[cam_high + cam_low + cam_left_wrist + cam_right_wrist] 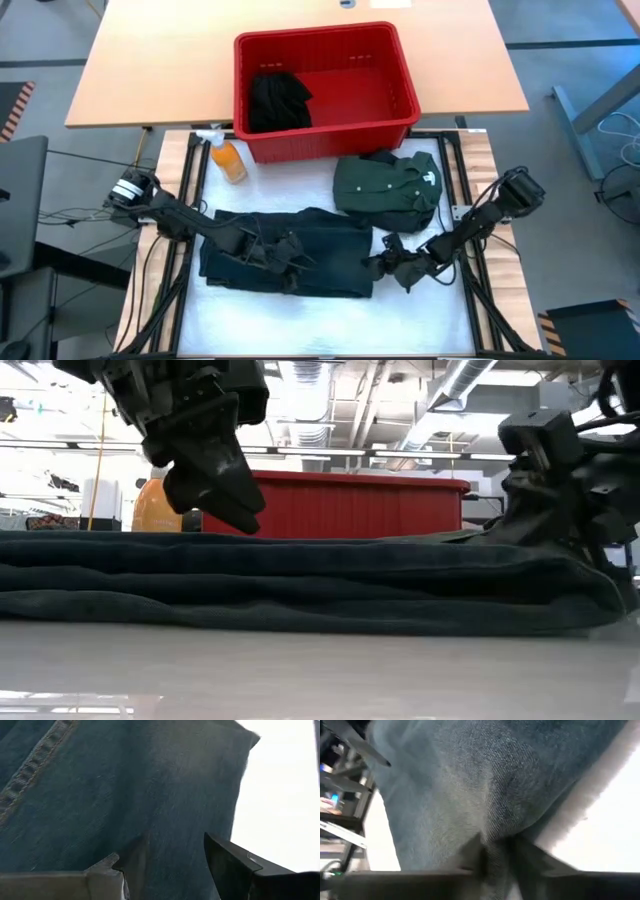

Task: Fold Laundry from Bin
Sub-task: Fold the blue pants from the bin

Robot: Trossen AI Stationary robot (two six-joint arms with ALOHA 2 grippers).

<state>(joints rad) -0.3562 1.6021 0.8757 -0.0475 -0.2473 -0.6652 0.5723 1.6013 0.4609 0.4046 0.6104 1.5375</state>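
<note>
Soft, heavy dark blue denim garment [290, 262] lies folded flat on the white-padded worktop [330, 320] near the red ribbed plastic bin [325, 90]; right gripper [383, 262] pinches its right edge, left gripper [285, 250] hovers open above; best held by edges.

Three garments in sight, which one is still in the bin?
The black garment, bunched in the left end of the red bin. The green shirt lies folded on the table, and the dark jeans lie spread flat under both pincers.
</note>
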